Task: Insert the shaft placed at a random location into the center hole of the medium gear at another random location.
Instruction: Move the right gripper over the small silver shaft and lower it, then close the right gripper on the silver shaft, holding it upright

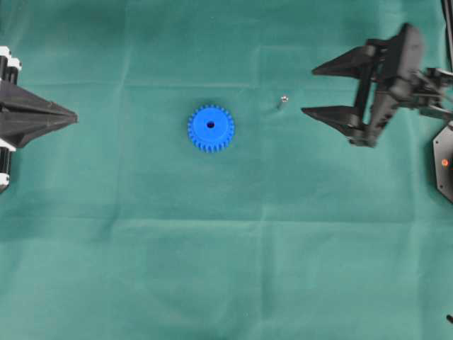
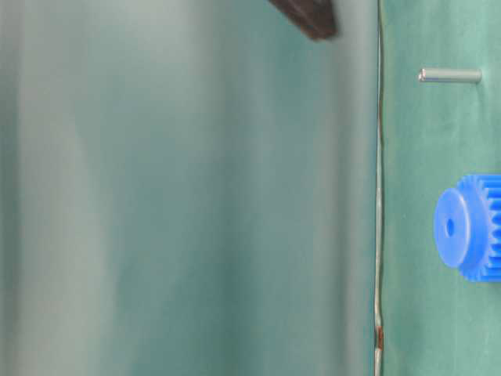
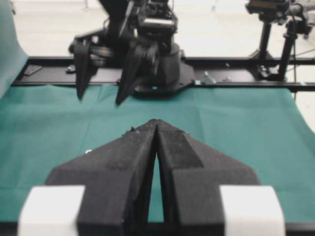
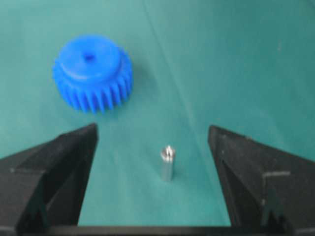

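Note:
The medium gear lies flat on the green cloth, bright blue, with its dark center hole facing up. The shaft, a small silver pin, stands upright on the cloth to the gear's right. My right gripper is open just right of the shaft, with nothing between its fingers. In the right wrist view the shaft stands between and just ahead of the spread fingers of the right gripper, with the gear beyond at the upper left. My left gripper is shut and empty at the far left; the wrist view shows the left gripper with tips pressed together.
Green cloth covers the whole table, with light creases. A black base with a red light sits at the right edge. In the left wrist view the right arm stands at the table's far edge, with camera stands behind.

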`<state>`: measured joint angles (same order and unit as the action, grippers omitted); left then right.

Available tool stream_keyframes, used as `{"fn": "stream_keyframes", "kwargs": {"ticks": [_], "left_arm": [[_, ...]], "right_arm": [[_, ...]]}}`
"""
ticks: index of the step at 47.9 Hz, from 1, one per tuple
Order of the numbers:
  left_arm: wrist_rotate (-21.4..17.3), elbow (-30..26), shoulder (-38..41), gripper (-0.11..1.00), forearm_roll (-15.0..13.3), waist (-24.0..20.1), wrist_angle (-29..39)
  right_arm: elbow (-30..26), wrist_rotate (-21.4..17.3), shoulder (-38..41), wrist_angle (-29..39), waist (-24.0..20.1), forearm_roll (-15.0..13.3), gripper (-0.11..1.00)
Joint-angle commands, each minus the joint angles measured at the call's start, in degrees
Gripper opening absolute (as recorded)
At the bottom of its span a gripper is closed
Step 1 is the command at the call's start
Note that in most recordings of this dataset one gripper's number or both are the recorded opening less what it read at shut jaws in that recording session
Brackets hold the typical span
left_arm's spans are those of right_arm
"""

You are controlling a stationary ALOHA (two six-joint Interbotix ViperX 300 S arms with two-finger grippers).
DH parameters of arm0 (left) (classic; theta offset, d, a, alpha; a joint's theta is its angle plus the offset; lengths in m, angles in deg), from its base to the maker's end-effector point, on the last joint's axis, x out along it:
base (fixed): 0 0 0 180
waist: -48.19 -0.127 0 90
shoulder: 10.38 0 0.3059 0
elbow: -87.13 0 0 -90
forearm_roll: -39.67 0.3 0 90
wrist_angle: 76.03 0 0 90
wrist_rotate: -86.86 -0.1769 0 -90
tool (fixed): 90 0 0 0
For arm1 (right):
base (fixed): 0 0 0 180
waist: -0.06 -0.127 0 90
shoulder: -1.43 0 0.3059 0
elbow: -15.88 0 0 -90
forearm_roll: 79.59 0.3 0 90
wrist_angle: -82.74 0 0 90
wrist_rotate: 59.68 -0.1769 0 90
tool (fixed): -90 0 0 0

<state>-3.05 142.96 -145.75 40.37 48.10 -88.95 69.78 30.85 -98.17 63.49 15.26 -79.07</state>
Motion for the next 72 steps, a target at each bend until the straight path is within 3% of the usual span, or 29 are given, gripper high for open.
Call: {"fn": "stream_keyframes", "kwargs": {"ticks": [1, 22, 43, 47, 57, 72], "left_arm": [[0.1, -1.4, 0.4, 0.0, 0.2, 0.1, -0.4], [0.1, -1.4, 0.3, 0.0, 0.2, 0.0, 0.6], [0.1, -1.3, 0.3, 0.0, 0.2, -1.1, 1.8], [0.1, -1.3, 0.3, 0.0, 0.2, -1.4, 1.9], [0.1, -1.3, 0.3, 0.0, 0.3, -1.4, 2.3], [0.1, -1.3, 0.3, 0.0, 0.2, -1.5, 2.6]], "right_arm": [[-2.1, 1.1, 4.7, -3.1, 0.8, -0.2, 0.89], [-5.6, 1.1, 20.1, -10.3, 2.5, -0.2, 0.89], [-6.6, 1.3, 22.3, -11.4, 2.5, -0.2, 0.81], [-6.5, 1.3, 22.3, -11.4, 2.5, -0.3, 0.71], [-6.4, 1.5, 22.4, -11.1, 2.5, -0.8, 0.15], [-6.7, 1.5, 22.1, -11.1, 2.5, -0.8, 0.13]]}}
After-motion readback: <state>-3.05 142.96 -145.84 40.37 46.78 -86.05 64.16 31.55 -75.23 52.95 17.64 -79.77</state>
